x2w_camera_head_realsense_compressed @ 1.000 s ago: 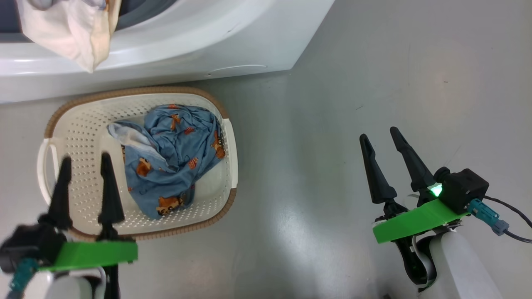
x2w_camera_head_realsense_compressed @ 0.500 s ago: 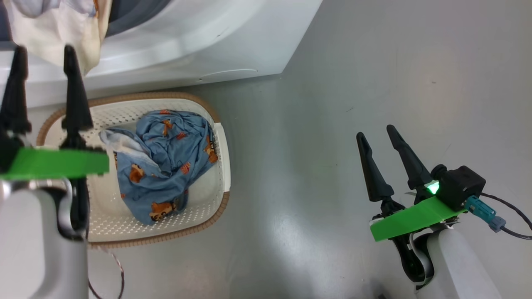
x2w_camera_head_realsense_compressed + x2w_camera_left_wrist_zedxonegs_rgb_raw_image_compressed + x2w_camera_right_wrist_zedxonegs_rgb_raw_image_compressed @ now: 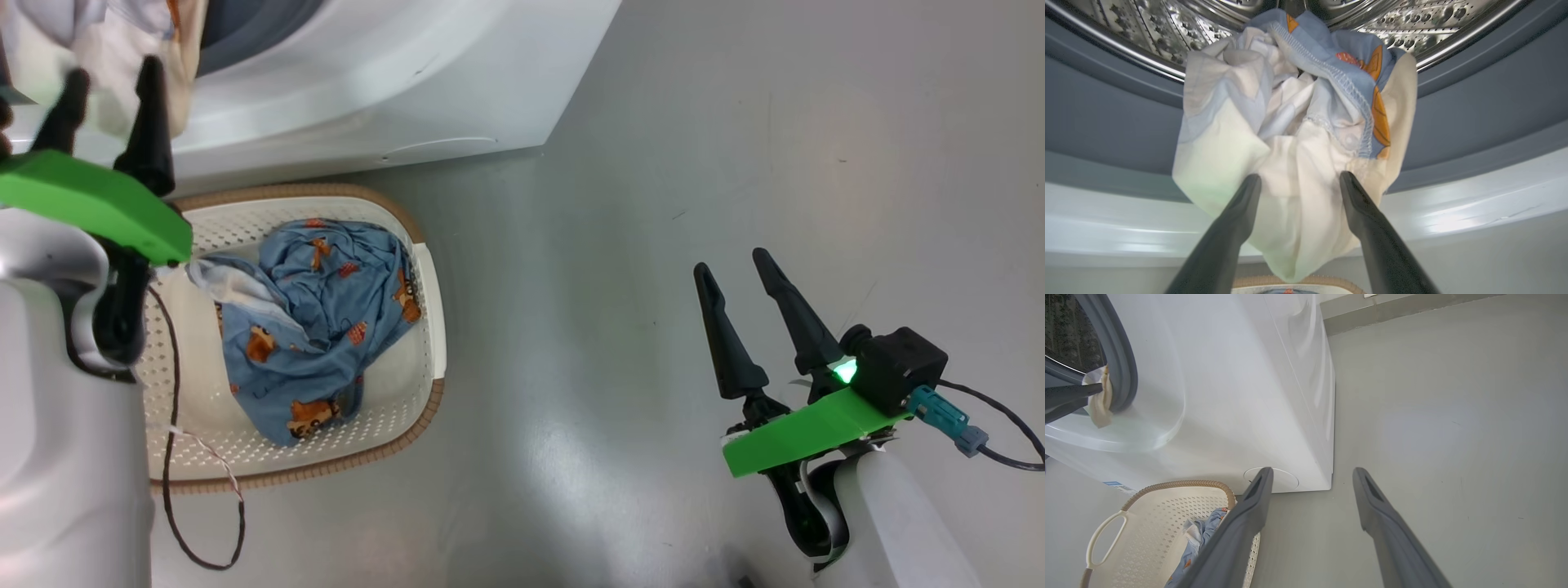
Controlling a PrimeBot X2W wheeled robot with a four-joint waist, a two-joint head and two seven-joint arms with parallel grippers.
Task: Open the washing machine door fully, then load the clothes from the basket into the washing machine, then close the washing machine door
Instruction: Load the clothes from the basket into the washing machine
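Cream garment (image 3: 1290,171) draped over washing machine (image 3: 408,82) seal (image 3: 1474,110), half out of drum (image 3: 1167,24); blue clothes (image 3: 326,327) in basket (image 3: 400,359).
Left pincer (image 3: 1299,176) open before it, right pincer (image 3: 731,263) open, empty. Risk: unpushed cloth slides out or door traps it.

My fingers (image 3: 1235,222) were matt and dark; the clothes (image 3: 1294,163) soft cloth; the drum (image 3: 1159,28) at the frame's top shiny perforated steel; the basket (image 3: 408,359) holed cream plastic.
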